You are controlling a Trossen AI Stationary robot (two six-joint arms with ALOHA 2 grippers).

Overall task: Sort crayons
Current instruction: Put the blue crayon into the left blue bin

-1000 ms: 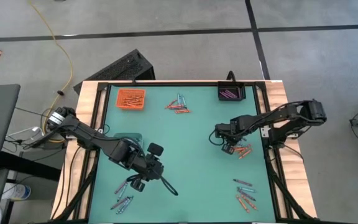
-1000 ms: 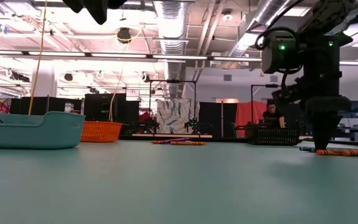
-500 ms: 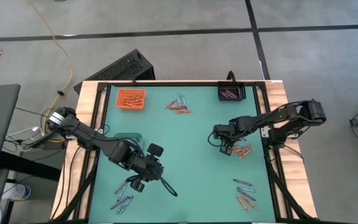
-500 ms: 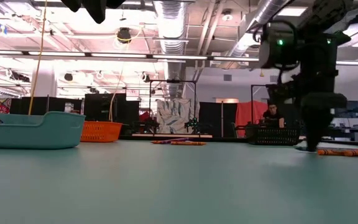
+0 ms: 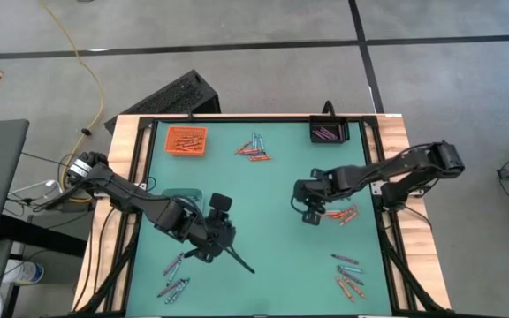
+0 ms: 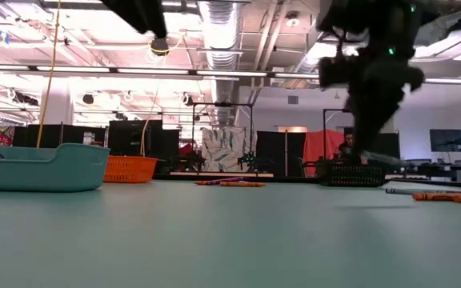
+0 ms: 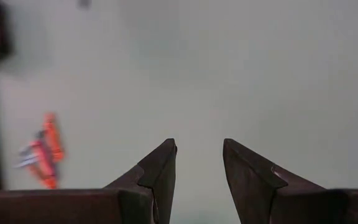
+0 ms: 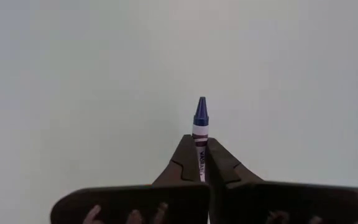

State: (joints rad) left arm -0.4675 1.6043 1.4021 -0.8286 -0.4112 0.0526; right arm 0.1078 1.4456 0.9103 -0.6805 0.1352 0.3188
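Note:
Crayons lie loose on the green mat in heaps: at the far middle (image 5: pixel 254 148), at the right (image 5: pixel 345 213), near right (image 5: pixel 349 274) and near left (image 5: pixel 175 281). My right gripper (image 8: pixel 196 142) hangs above the mat just left of the right heap (image 6: pixel 446 194), shut on one blue crayon (image 8: pixel 200 124). My left gripper (image 7: pixel 199 155) stands open over bare mat at the near left, with nothing between its fingers; orange crayons (image 7: pixel 47 152) lie off to its side. My right gripper pinches the blue crayon's paper-wrapped shaft (image 8: pixel 199 149) between its two fingers. The crayon lies across the fingers, and its pointed blue tip (image 8: pixel 201 106) sticks out to one side of them. The fingers slant steeply down from above. The crayon is lifted clear of the mat.
An orange tray (image 5: pixel 186 140) with orange crayons stands at the far left, and a black tray (image 5: pixel 328 132) with purple ones at the far right. A teal tray (image 5: pixel 182 199) sits beside my left arm. The middle of the mat (image 5: pixel 263 203) is bare.
My right gripper has risen from the right heap and gone toward the table's left, carrying the blue crayon up off the mat. My left gripper has stayed where it was but has swung a little toward the table's right.

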